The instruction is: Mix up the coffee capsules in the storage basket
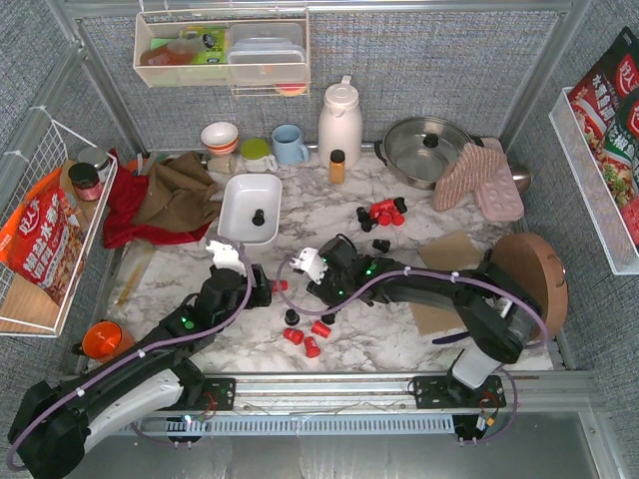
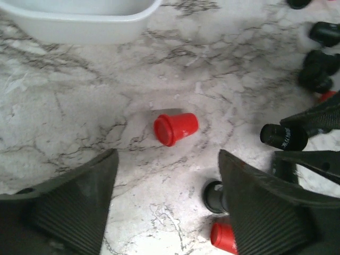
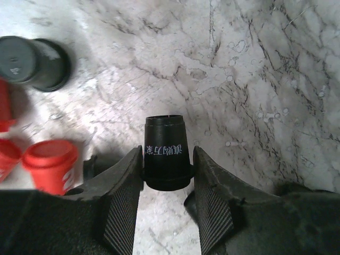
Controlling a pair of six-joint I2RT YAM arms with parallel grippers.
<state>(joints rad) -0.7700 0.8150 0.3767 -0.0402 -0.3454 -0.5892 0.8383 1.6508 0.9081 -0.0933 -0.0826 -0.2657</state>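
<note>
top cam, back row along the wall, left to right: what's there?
red-and-white bowl → green-lidded cup → blue mug → white jug → steel pot → pink oven mitt. Amber bottle left out: it overlaps the jug.

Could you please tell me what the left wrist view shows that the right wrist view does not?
Only left wrist: the rim of the storage basket and a red capsule on its side ahead of the open left gripper. Only right wrist: legible white lettering on the black capsule pinched by the right gripper. Both: that capsule, the marble table.
</note>
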